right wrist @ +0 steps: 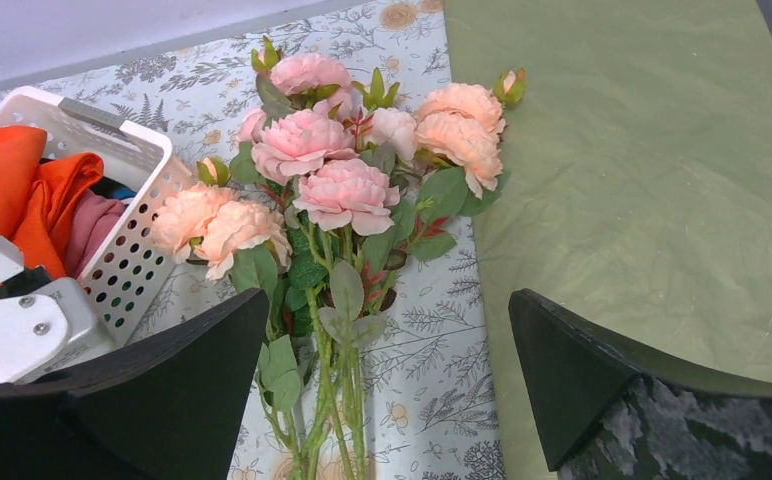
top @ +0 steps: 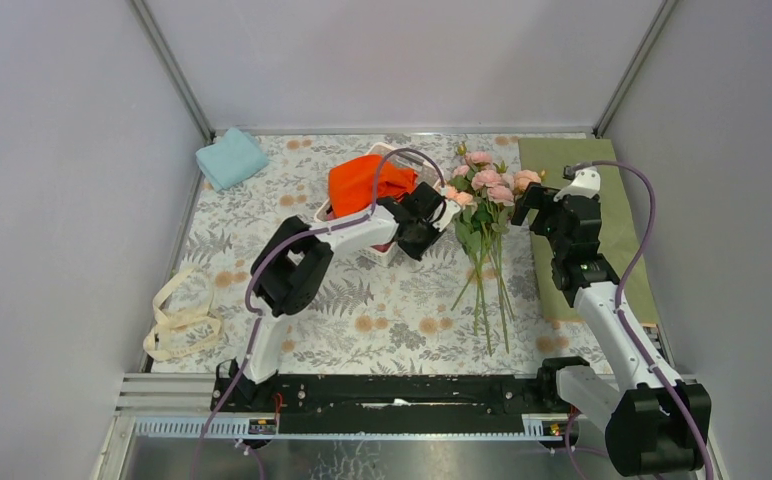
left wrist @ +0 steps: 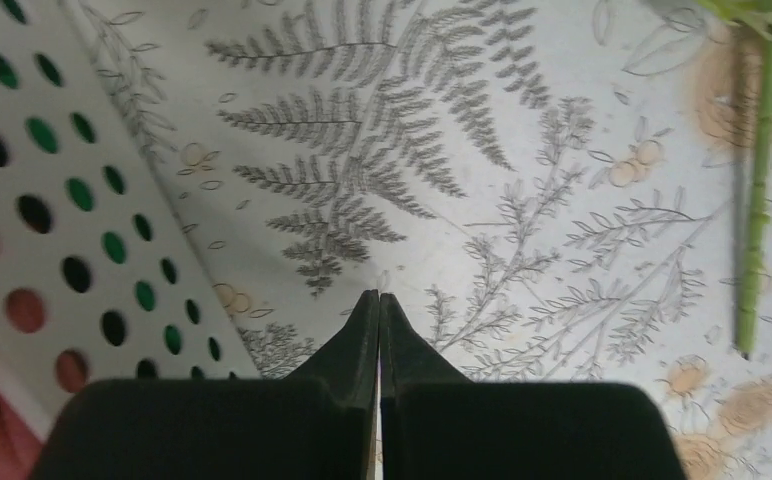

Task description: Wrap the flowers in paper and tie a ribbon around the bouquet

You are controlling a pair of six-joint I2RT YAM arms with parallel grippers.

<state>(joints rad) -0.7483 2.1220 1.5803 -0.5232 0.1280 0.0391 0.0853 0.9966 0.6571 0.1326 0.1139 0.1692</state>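
The flowers [top: 482, 190] lie loose on the patterned tablecloth, pink blooms toward the back, green stems running to the front. In the right wrist view the flowers [right wrist: 347, 190] sit just ahead of my open right gripper [right wrist: 387, 295], whose fingers straddle stems and paper edge without touching them. The olive paper [top: 617, 180] lies flat at the right, seen close as paper [right wrist: 642, 180]. My left gripper [left wrist: 379, 295] is shut on nothing, above the cloth between basket and a stem [left wrist: 757, 220]. The cream ribbon [top: 177, 320] lies coiled front left. No bouquet shows.
A white perforated basket [top: 327, 212] holding an orange cloth [top: 362, 185] stands left of the blooms, right beside my left gripper [top: 430, 228]. A light-blue folded cloth [top: 230, 158] lies in the back left corner. My right gripper [top: 532, 212] hovers at the paper's left edge.
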